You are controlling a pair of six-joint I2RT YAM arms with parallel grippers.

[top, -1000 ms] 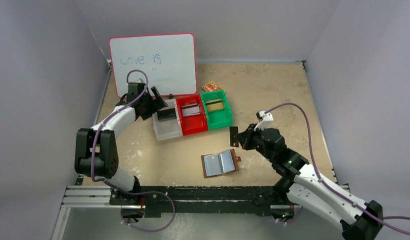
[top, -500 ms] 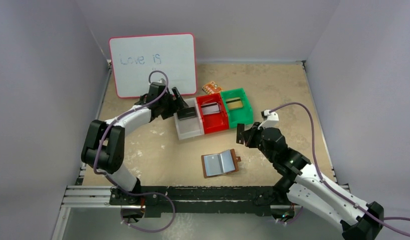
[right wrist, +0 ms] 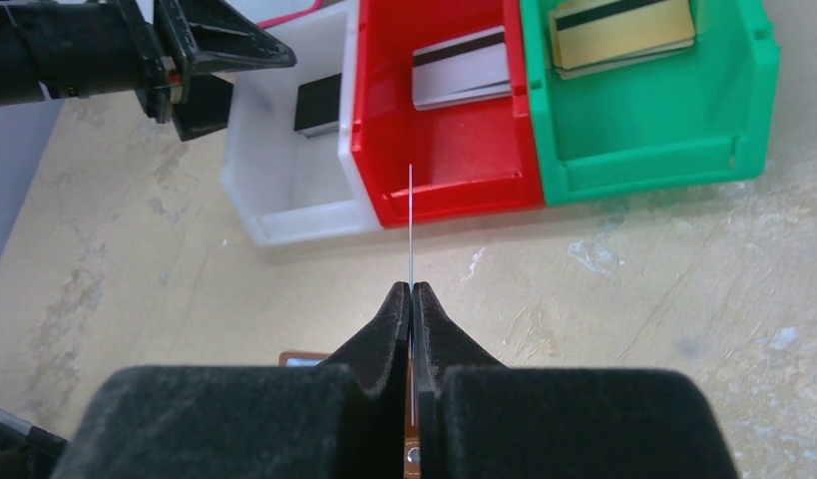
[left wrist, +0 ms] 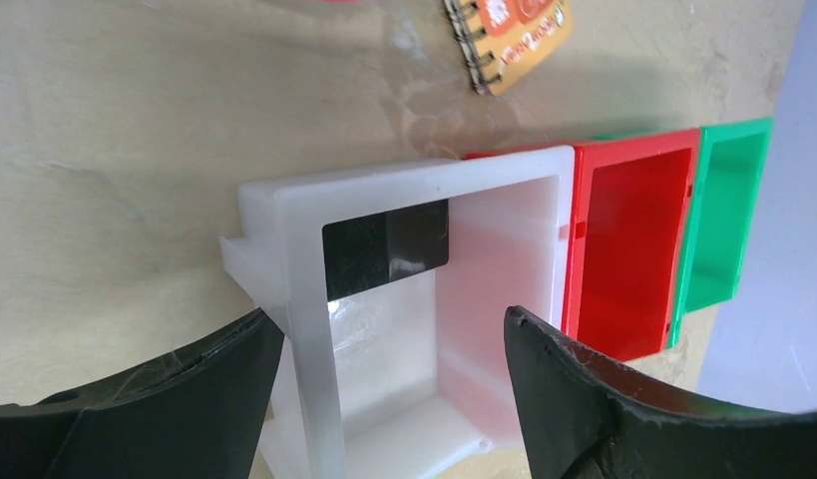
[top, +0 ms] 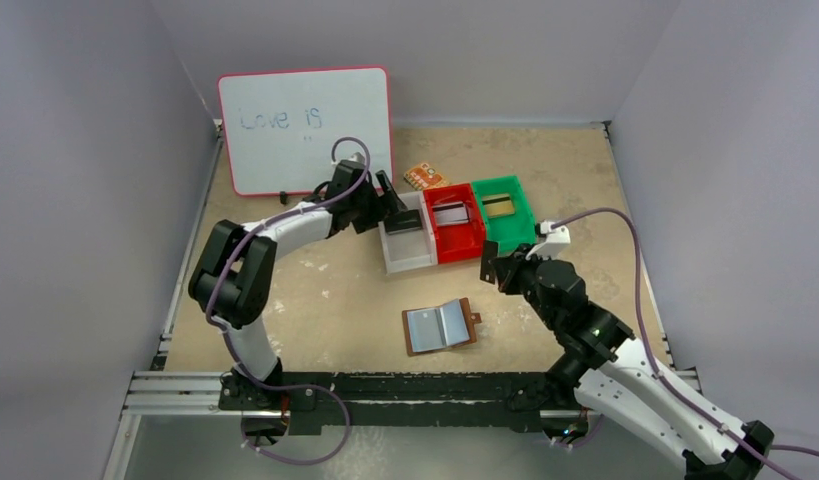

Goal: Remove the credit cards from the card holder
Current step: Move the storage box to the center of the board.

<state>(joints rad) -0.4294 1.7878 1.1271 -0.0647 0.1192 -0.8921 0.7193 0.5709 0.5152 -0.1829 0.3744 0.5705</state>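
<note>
The brown card holder (top: 441, 326) lies open on the table, its pale pockets facing up. My right gripper (top: 493, 270) is shut on a dark credit card (top: 487, 266), held upright to the right of and beyond the holder; it shows edge-on in the right wrist view (right wrist: 410, 215). My left gripper (top: 390, 202) is open, its jaws astride the left wall of the white bin (left wrist: 304, 299). A black card (left wrist: 384, 254) leans in the white bin, a silvery card (right wrist: 462, 75) in the red bin (top: 455, 228), and a gold card (right wrist: 623, 30) in the green bin (top: 505, 212).
The three bins stand joined in a row at mid-table. An orange patterned spiral notebook lies just behind them. A whiteboard (top: 305, 130) leans on the back wall at the left. Grey walls close in the table on three sides.
My left arm has swung right and the three bins have slid right and farther back with it. My right gripper has moved a little right, still holding the dark card.
</note>
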